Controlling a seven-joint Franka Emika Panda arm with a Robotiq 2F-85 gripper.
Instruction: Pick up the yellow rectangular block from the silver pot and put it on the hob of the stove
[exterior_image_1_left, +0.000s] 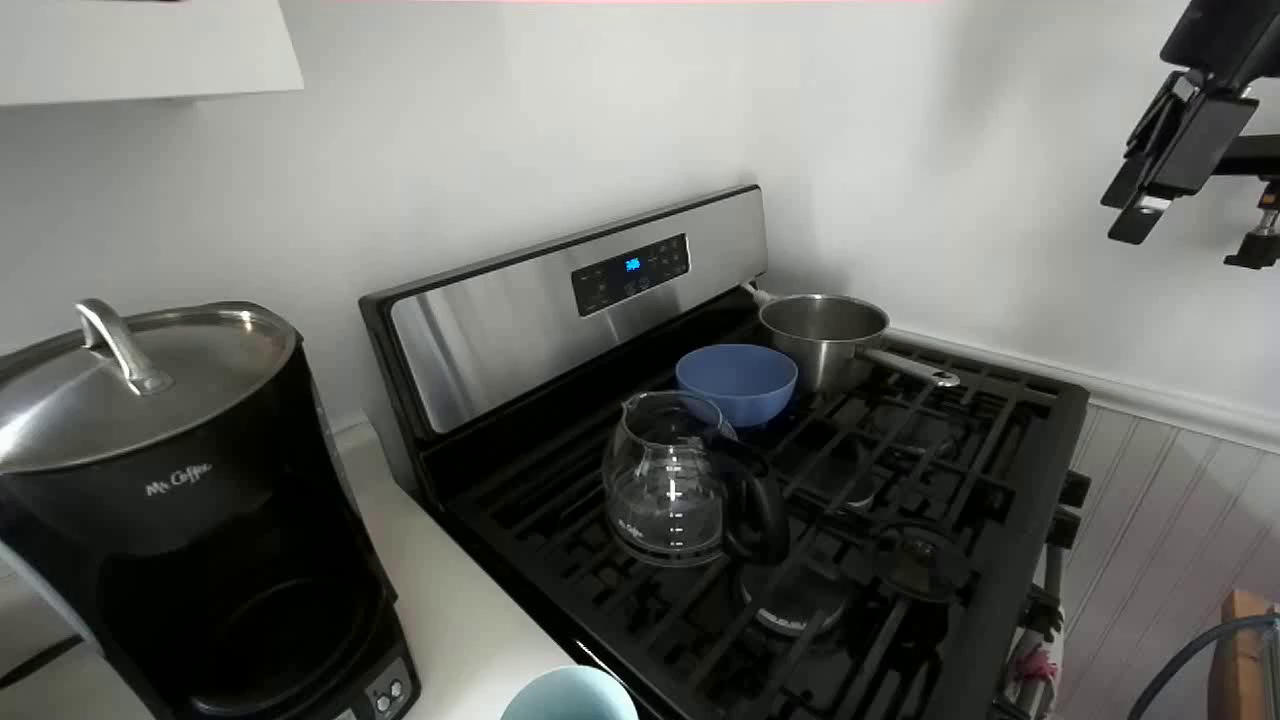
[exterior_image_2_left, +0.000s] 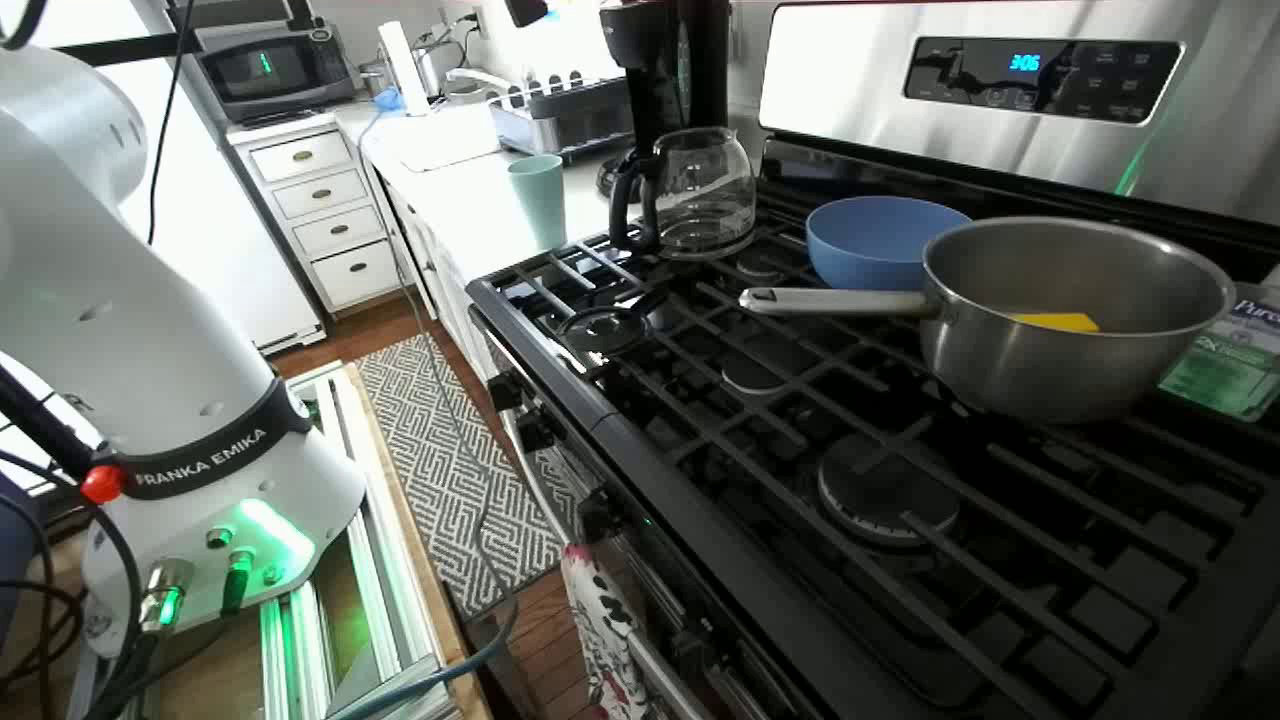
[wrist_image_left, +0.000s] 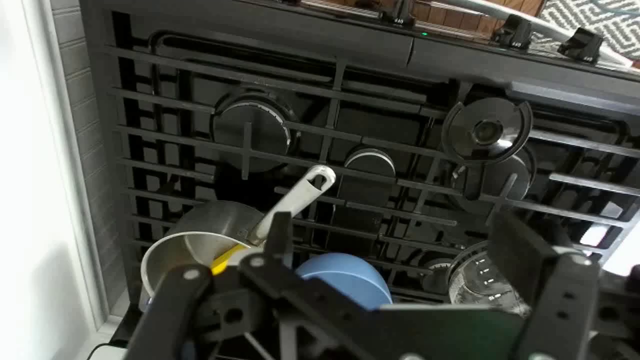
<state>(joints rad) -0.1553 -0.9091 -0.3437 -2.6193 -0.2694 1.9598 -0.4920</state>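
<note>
The yellow rectangular block (exterior_image_2_left: 1055, 322) lies inside the silver pot (exterior_image_2_left: 1010, 375), partly hidden by its wall. In the wrist view the block (wrist_image_left: 227, 258) shows at the pot's inner edge, near the handle; the gripper's linkage covers part of the pot (wrist_image_left: 220, 220). The pot (exterior_image_1_left: 822, 345) stands on the grates at the back of the hob (exterior_image_2_left: 880, 490). The stove (exterior_image_1_left: 500, 335) has a steel back panel with a blue display. My gripper (exterior_image_1_left: 1145, 215) is high above the stove's right side in an exterior view. In the wrist view the gripper (wrist_image_left: 397, 237) is open and empty, fingers wide apart.
A blue bowl (exterior_image_2_left: 860, 245) stands against the pot's side. A glass carafe (exterior_image_1_left: 665, 500) with a black handle stands beside the bowl. A round black lid (wrist_image_left: 485, 130) lies on the grates. A detergent bottle (exterior_image_2_left: 1235, 360) is behind the pot. A coffee maker (exterior_image_1_left: 180, 540) and pale cup (exterior_image_2_left: 540, 200) stand on the counter.
</note>
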